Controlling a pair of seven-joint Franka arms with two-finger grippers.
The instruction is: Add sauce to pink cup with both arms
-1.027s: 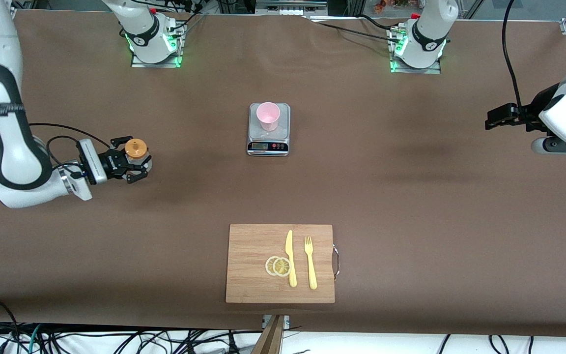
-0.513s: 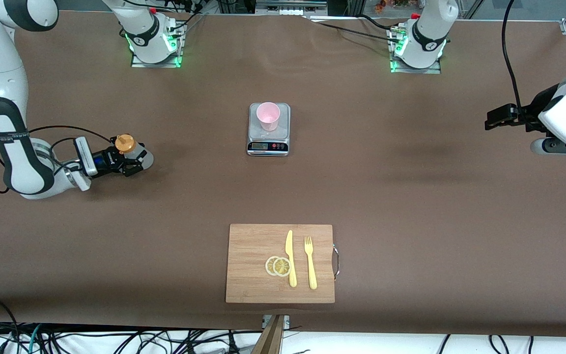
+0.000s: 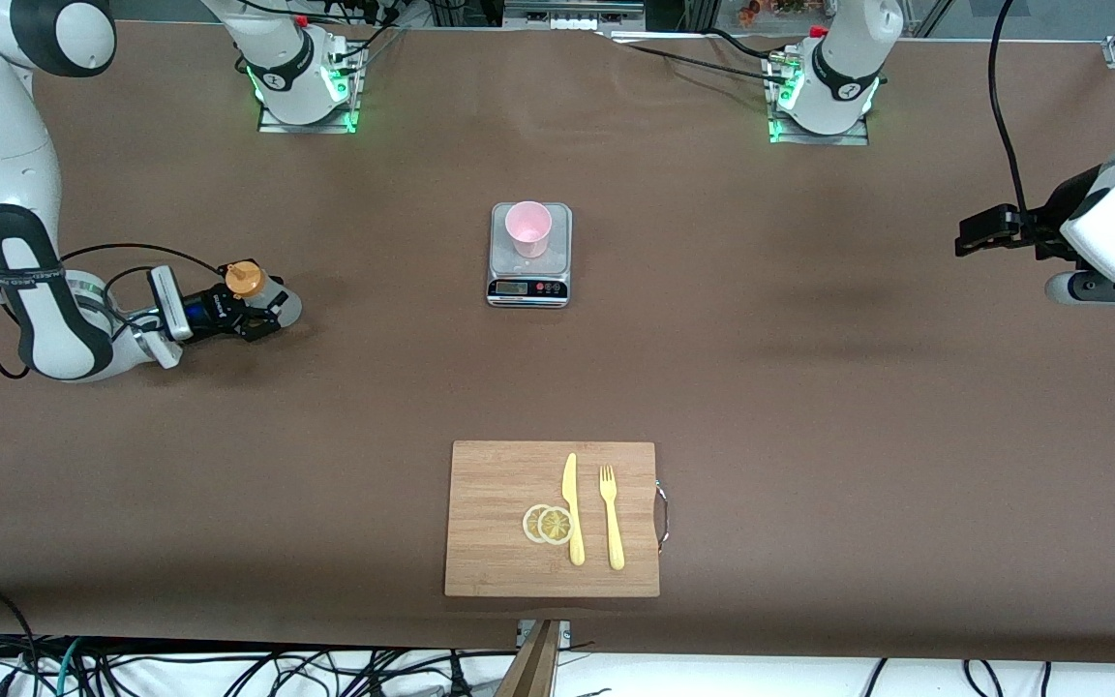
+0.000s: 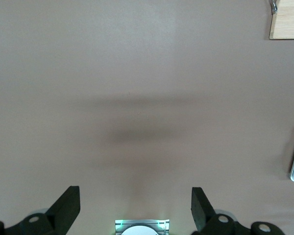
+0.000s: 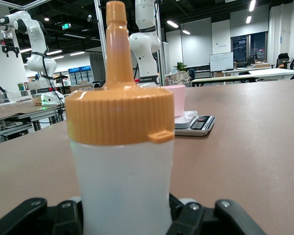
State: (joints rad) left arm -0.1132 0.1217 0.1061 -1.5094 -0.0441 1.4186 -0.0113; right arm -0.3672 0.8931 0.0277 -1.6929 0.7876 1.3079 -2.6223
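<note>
one sauce bottle (image 3: 263, 294) stood upright, low at the table (image 3: 809, 387), well toward my right arm's end, its orange cap and nozzle pointing straight up. my right claw (image 3: 265, 316) reached in level with the cloth and had the whitish body of the bottle between its jaws; in the right wrist view the bottle (image 5: 120, 161) filled the middle, with the black claw parts on both sides of its base. whether that claw was clamped on it or had gone loose, i could not tell.

the pink cup (image 3: 527, 228) sat apart from the bottle, toward the middle of the table, upright on a grey kitchen scale (image 3: 528, 276). past the bottle's cap i saw the same cup (image 5: 179, 100) on the scale (image 5: 198, 125).

nearer to the front camera than the scale lay a wooden cutting board (image 3: 490, 513) with two lemon slices (image 3: 548, 524), a yellow knife (image 3: 572, 508) and a yellow fork (image 3: 611, 518) side by side on it.

my left arm waited at its own end of the table, with my left claw (image 3: 979, 232) up over bare cloth and its jaws spread wide with nothing between them (image 4: 135, 196). a corner of the board (image 4: 289, 22) showed at the edge of its view.
</note>
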